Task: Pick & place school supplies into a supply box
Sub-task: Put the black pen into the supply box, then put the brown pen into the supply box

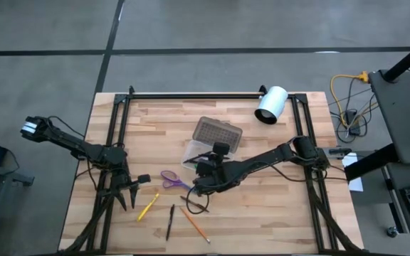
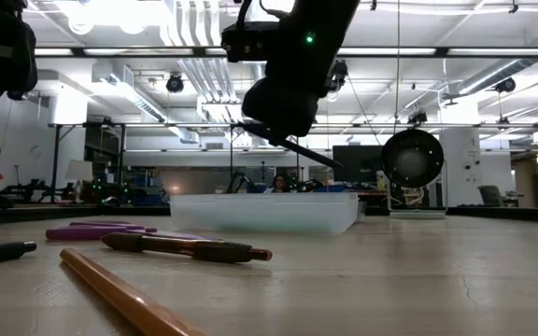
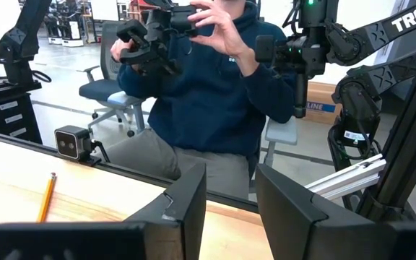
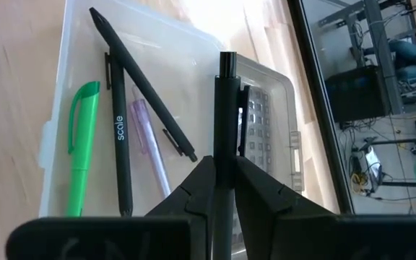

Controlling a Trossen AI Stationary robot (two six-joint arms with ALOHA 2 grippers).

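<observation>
The supply box [image 1: 199, 151] is a clear tray with a grey dotted lid [image 1: 218, 132] hinged open behind it, mid-table. In it lie a green pen [image 4: 80, 144], two black pens [image 4: 121, 137] and a purple pen [image 4: 150, 141]. My right gripper [image 4: 221, 180] hangs above the box, shut on another black pen [image 4: 224, 123]. Purple scissors [image 1: 171, 179], a dark pen [image 1: 194, 205], a yellow pen [image 1: 147, 207], a black pen [image 1: 170, 221] and an orange pencil [image 1: 195, 225] lie flat on the wood nearer the front. My left gripper [image 3: 230, 209] stands open at the table's left. My right gripper pinches the black pen's barrel [image 4: 224, 170] between its two fingers [image 4: 193, 189]. The fingers slant down from the table's right side. The pen sticks out past the fingertips, clip end [image 4: 241, 115] forward, and slants downward [image 2: 299, 149], lifted clear above the box.
A white cylinder [image 1: 271, 104] lies at the far right of the table. Black frame rails [image 1: 191, 94] run along the far edge and both sides. A person [image 3: 215, 94] sits beyond the near edge, by a small camera [image 3: 71, 142].
</observation>
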